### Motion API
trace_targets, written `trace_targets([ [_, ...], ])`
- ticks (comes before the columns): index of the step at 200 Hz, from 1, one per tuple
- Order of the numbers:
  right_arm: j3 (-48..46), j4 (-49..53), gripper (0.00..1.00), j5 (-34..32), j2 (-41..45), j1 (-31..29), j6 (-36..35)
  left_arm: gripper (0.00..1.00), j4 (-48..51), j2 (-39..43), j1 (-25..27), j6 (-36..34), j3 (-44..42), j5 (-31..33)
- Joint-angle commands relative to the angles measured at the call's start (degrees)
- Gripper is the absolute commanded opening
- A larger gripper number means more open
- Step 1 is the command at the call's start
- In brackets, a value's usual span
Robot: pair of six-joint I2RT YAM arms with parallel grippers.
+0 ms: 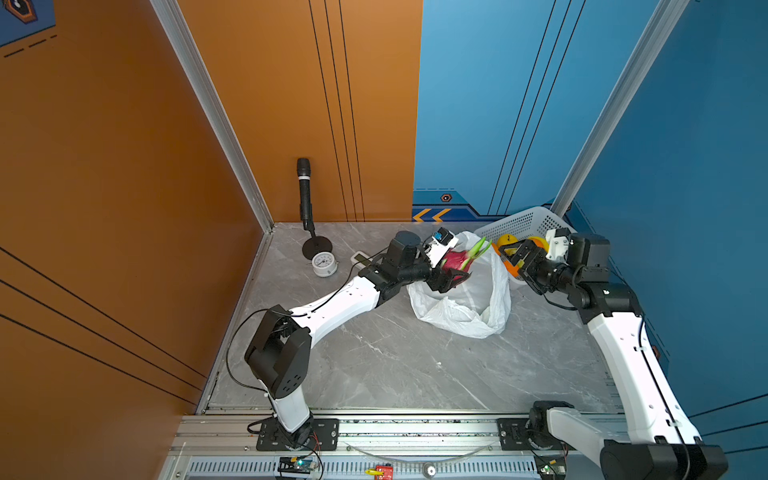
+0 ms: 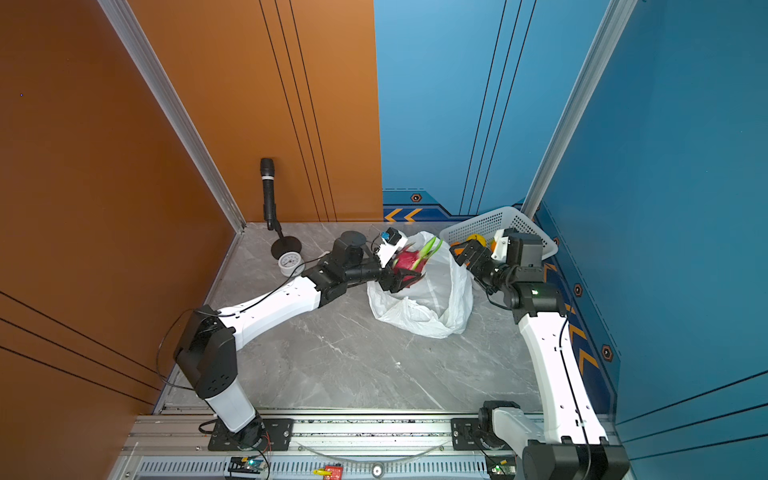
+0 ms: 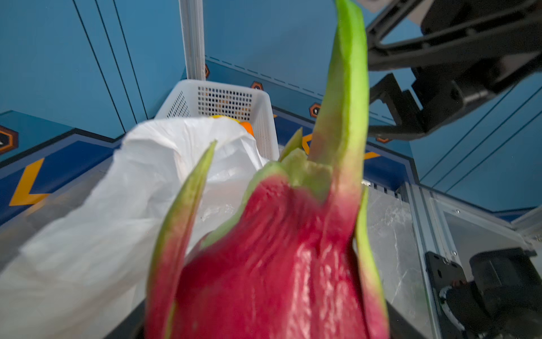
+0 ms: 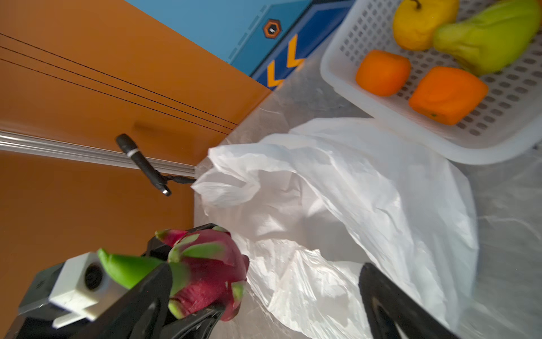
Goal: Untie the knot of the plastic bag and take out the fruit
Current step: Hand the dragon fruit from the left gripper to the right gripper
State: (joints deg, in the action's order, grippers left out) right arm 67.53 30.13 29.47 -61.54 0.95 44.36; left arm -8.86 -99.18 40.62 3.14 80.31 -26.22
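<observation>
Because the grey bench (image 1: 395, 365) is bare over most of its near half, all the work gathers in the far right quarter. Largest there is the plastic bag (image 1: 469, 307), slumped and crumpled with its mouth gaping. No knot shows anywhere on it, so I judge the untying done and the emptying under way.

Just beyond the bag, on the far right, the white perforated basket (image 1: 519, 222) sits wedged into the blue corner. That placing likely gives each fruit a short trip.

The dragon fruit (image 1: 455, 259) is held above the bag's far left edge, its green tips pointing right toward the basket. The left pincer (image 1: 457, 277) is clamped around its red body from the left. It grips the thick middle rather than the floppy leaves, which looks the steadier hold.

The right pincer (image 1: 512, 254) hovers at the basket's near left rim, jaws spread wide with nothing between them. It may be placed to receive the fruit, or simply to keep out of the path.

Smallest, inside the basket, lie an orange (image 4: 382, 73), a second orange (image 4: 447, 94), a yellow fruit (image 4: 422, 23) and a green pear (image 4: 487, 38). Whether more fruit hides in the bag I cannot tell.
</observation>
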Motion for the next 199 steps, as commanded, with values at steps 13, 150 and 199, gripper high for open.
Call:
trace_targets([
  [13, -1.3, -12.2, 1.00, 5.6, 1.3, -2.4, 1.8, 0.52, -4.4, -0.7, -0.4, 3.5, 6.2, 1.7],
  [150, 11.0, -4.1, 1.00, 9.9, -9.4, -13.2, -6.4, 0.53, 2.1, -1.6, 2.0, -9.8, 13.0, -4.8],
  [199, 13.1, -1.0, 1.00, 9.7, -12.0, -15.2, -8.9, 0.53, 9.0, -3.2, 3.5, -17.0, 17.5, -6.2],
])
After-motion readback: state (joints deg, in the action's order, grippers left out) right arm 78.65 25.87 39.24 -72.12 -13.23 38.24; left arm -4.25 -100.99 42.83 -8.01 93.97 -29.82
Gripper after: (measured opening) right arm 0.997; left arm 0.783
